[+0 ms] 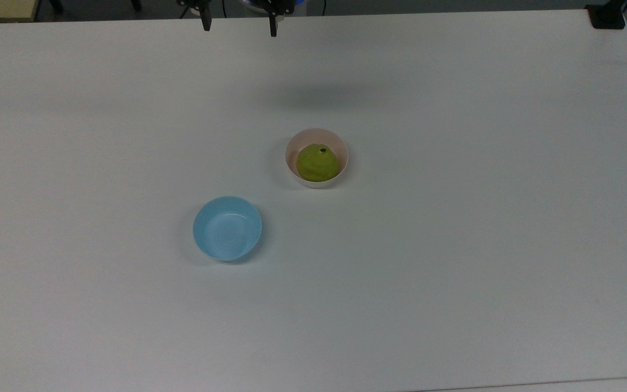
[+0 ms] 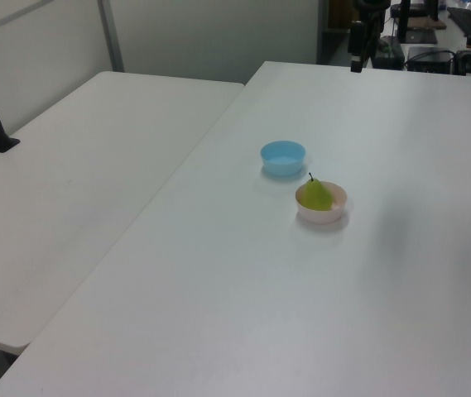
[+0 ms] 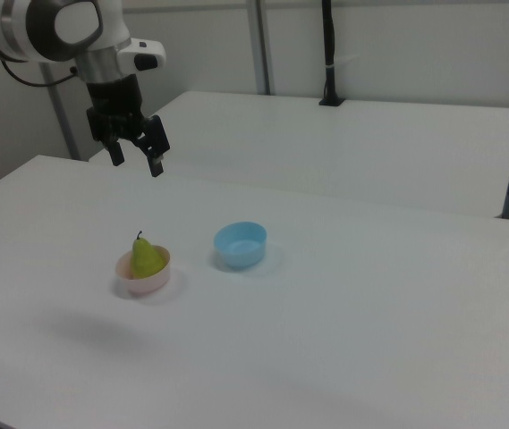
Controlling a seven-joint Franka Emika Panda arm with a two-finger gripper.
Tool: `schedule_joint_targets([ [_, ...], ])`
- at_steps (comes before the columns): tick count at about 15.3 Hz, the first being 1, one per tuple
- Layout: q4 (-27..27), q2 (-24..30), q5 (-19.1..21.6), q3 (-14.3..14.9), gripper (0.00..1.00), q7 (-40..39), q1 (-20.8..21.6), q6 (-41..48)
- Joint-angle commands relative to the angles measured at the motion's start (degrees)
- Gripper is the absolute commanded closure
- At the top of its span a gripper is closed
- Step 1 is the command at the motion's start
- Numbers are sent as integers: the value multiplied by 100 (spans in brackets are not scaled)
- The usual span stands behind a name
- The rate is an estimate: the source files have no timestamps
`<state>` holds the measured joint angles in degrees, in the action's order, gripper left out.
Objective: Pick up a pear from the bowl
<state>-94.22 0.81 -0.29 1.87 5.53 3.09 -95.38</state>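
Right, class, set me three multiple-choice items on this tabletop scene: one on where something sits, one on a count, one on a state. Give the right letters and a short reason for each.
1. Where is the pear?
A. In the pink bowl
B. In the blue bowl
C. On the bare table

2. How many bowls stand on the table?
A. One
B. Two
C. Three

3. What is the state of the gripper?
A. Shut on the pear
B. Open, raised above the table
C. Resting inside the blue bowl

Answers:
1. A: the top view shows the yellow-green pear filling the pink bowl, while the blue bowl holds nothing.
2. B: one pink and one blue bowl appear in all three views.
3. B: in the right view its fingers stand apart in the air, up and away from both bowls, holding nothing.
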Motion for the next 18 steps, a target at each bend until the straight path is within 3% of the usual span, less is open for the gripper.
schedule_joint_targets([
  [1,-26,104,73,33,0,-140,16,238],
  [11,-35,86,73,33,0,-149,16,195],
  [18,-210,-11,90,-98,0,-615,130,-181],
])
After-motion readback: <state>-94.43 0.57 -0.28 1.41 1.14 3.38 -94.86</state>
